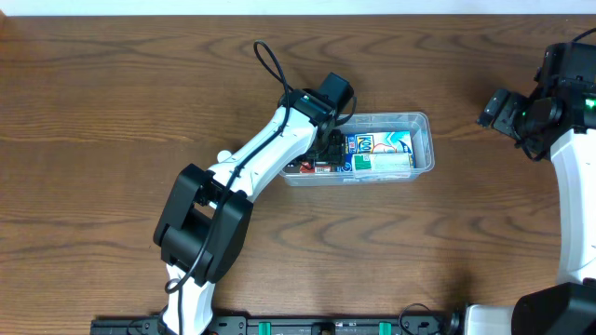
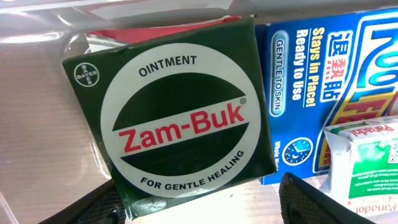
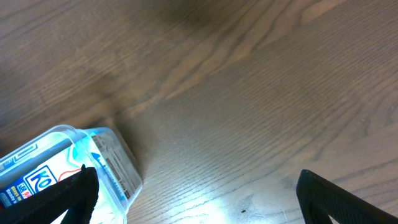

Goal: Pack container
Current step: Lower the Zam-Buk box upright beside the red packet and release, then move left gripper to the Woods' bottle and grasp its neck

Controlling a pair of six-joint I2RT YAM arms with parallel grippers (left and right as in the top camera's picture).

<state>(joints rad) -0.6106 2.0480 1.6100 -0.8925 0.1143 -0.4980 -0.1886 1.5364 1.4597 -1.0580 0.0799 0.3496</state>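
Observation:
The clear plastic container [image 1: 424,140] lies at the table's middle. Inside it are a blue-and-white carton [image 1: 377,142], a white-and-green box [image 1: 382,162] and small items at its left end. My left gripper [image 1: 328,140] hangs over the container's left end. In the left wrist view it is open [image 2: 199,208], its fingers wide apart either side of the lower end of a dark green Zam-Buk ointment box [image 2: 180,124]. That box lies next to the blue carton [image 2: 323,74] and the white-and-green box [image 2: 367,155]. My right gripper [image 1: 494,112] is open and empty [image 3: 199,199] over bare table, right of the container's corner [image 3: 106,162].
The wooden table [image 1: 112,112] stretches all round the container. A red item [image 2: 155,28] peeks out behind the green box. The arm bases stand along the front edge [image 1: 326,326].

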